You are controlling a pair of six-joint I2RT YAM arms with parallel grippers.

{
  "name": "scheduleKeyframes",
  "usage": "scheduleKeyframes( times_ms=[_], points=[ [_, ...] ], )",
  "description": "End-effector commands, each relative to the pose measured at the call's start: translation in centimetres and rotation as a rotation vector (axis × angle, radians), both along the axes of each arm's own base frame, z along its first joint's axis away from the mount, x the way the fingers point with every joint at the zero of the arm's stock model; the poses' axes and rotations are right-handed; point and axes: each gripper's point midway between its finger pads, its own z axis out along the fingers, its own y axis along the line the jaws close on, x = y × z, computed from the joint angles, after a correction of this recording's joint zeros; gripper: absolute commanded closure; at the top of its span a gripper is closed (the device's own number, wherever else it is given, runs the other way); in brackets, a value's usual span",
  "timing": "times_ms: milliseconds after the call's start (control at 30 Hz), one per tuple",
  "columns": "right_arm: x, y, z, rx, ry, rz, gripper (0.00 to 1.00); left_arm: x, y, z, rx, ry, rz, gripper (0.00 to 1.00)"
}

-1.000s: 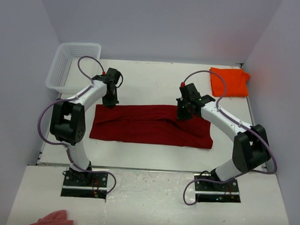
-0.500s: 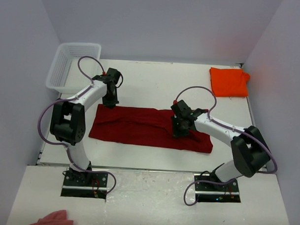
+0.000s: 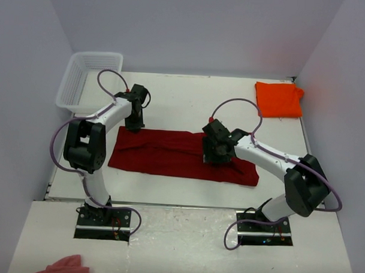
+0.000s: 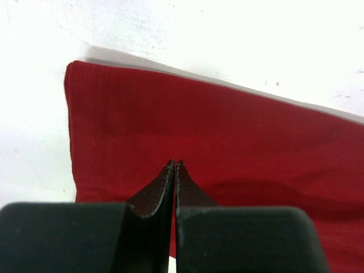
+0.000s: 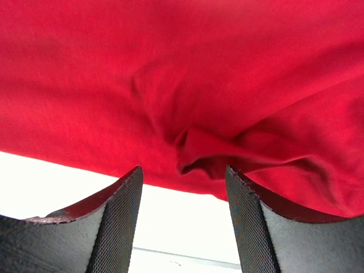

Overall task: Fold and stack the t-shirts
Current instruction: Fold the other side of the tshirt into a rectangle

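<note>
Folding red shirt [image 3: 170, 155], long strip mid table [image 3: 184, 100]; orange shirt [image 3: 278, 99] folded at far right corner. Left fingers [image 4: 151, 227] shut at strip's far left corner, grip unsure. Right fingers [image 5: 122, 210] apart above wrinkle, holding nothing. Advice: smooth wrinkle, match edges before next fold.

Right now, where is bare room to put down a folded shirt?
Free: the far strip between white basket and orange shirt; the near strip between red shirt and table edge. Crowded: the middle, with left claw and right claw over that shirt.
</note>
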Motion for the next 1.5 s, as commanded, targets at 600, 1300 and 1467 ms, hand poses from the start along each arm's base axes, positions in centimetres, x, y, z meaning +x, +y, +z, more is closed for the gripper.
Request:
scheduleKeyframes(
  times_ms=[600,1300,1467],
  points=[
    [7.1,-5.1,-1.7,-0.092,-0.01,-0.178,1.0,0.0,0.2,-2.4,0.043,0.052,-0.03,1.0],
    [-1.2,-5.6,2.3,0.029,-0.098,-0.26,1.0,-0.1,0.6,-1.1,0.052,0.019,-0.029,1.0],
    [1.4,-7.9,1.5,-0.078,-0.087,-0.327,1.0,-0.5,0.6,-2.5,0.06,0.063,-0.033,1.0]
  ],
)
